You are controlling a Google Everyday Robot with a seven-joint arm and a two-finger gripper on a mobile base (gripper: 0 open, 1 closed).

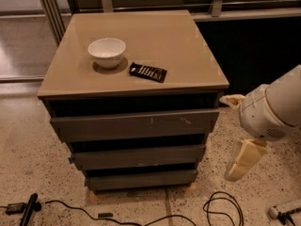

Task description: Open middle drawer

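Observation:
The middle drawer [138, 157] is the plain dark grey front of medium width, second from the top of the cabinet, and it looks shut. Above it is the wider grey drawer front with pale scratches [136, 124]. Below it is the shortest grey front [141, 179]. My gripper [244, 158], cream-coloured below a white rounded wrist [277, 109], hangs to the right of the cabinet at about the middle drawer's height. It is apart from the cabinet and holds nothing that I can see.
A white bowl [107, 52] and a black flat packet [148, 72] lie on the tan cabinet top [188, 46]. Black cables [221, 211] and a black tool [29, 210] lie on the speckled floor. A railing and a dark wall stand behind.

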